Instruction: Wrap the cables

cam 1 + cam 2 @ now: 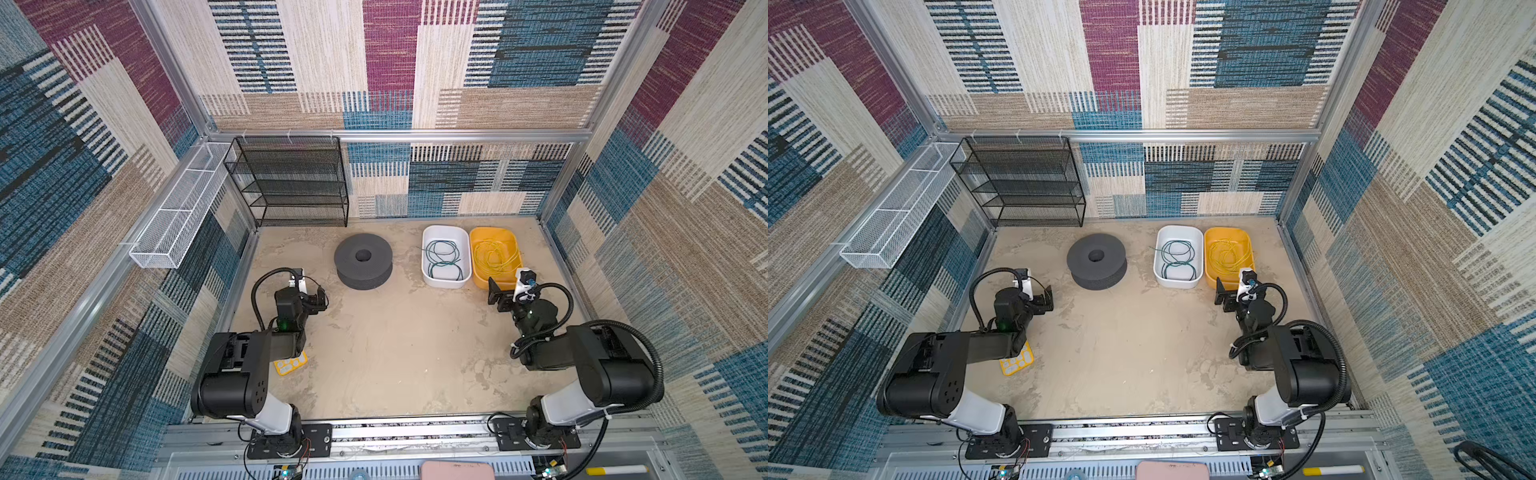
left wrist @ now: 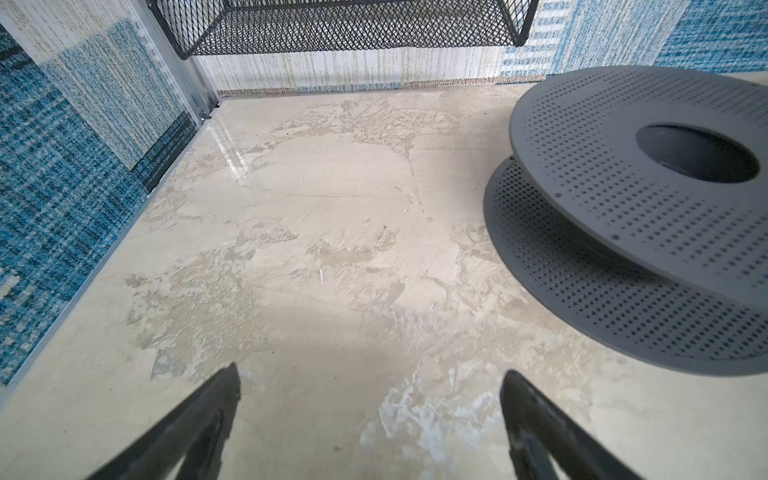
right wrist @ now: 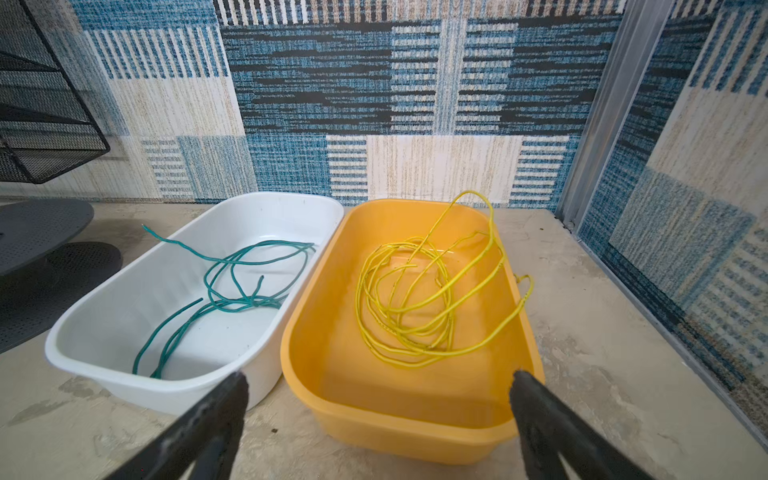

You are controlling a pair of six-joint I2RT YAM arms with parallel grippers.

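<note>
Both sets of jaws wide, nothing held.
By the spool [image 1: 363, 259], left gripper [image 2: 370, 374]; right gripper [image 3: 379, 376] well right of it; beyond, right of the spool, green cable [image 3: 232, 286] in white tub [image 3: 104, 320], yellow cable [image 3: 405, 299] in yellow tub [image 3: 411, 432]. Risk: thin springy loops tangle or slip out.

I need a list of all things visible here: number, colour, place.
white tub: 1, white, back right
yellow tub: 1, yellow, beside the white tub
green cable: 1, dark green, in white tub
yellow cable: 1, yellow, in yellow tub
spool: 1, grey, back middle
shelf: 1, black, back left corner
basket: 1, white, on left wall
flat piece: 1, yellow, front left, partly hidden
table: 1, beige, under everything
left gripper: 1, black, open, near spool
right gripper: 1, black, open, before the tubs
</note>
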